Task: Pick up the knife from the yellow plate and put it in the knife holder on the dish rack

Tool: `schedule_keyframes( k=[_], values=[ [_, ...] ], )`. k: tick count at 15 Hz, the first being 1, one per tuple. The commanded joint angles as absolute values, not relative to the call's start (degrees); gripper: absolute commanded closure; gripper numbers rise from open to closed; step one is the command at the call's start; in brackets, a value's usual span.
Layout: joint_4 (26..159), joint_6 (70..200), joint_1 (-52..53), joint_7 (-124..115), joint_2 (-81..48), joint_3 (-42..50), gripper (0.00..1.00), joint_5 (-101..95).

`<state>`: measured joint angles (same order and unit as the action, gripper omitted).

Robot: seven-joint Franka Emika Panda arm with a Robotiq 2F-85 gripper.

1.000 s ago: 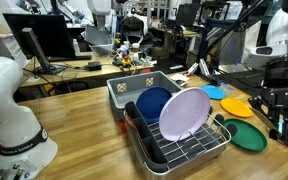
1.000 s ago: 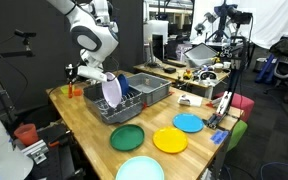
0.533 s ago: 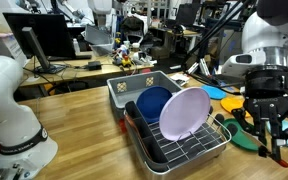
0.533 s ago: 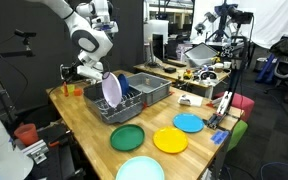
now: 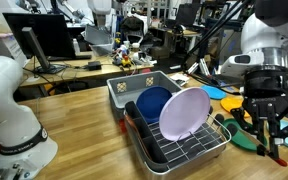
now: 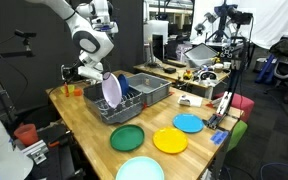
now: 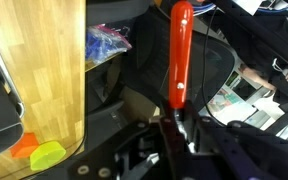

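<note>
In the wrist view the orange-red knife (image 7: 181,55) sticks straight out from my gripper (image 7: 174,128), whose jaws are shut on its lower end. In both exterior views the gripper (image 5: 267,138) (image 6: 72,74) hangs in the air off the end of the dish rack (image 5: 206,150) (image 6: 108,112), apart from it. The black knife holder (image 5: 132,109) stands at one end of the rack. The yellow plate (image 5: 234,104) (image 6: 170,140) lies bare on the wooden table. The knife can be made out in the first exterior view.
A dark blue plate (image 5: 154,102) and a lavender plate (image 5: 184,114) stand in the rack. A grey bin (image 5: 134,86) (image 6: 152,90) sits beside it. A green plate (image 6: 126,137) and light blue plates (image 6: 189,122) lie near the yellow one. The table edge (image 7: 82,80) shows under the wrist.
Over the last second my gripper, still shut on the knife, shifted sideways and a little lower beside the rack. In the last half second it has barely moved.
</note>
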<state>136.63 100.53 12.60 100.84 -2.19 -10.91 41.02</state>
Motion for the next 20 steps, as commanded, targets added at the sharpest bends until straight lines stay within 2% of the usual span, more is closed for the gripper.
schedule_keyframes(
  k=[1,12,18,19,20],
  values=[
    [136.26,102.51,13.04,102.59,-2.28,-12.34,0.96,42.80],
    [126.49,107.34,16.07,112.29,-10.14,-16.79,0.96,58.50],
    [123.32,111.01,17.89,115.84,-13.52,-18.39,0.96,60.62],
    [123.88,108.98,17.64,113.55,-12.87,-17.93,0.85,59.05],
    [123.50,109.60,17.91,113.64,-13.08,-18.06,0.85,59.26]
  ],
)
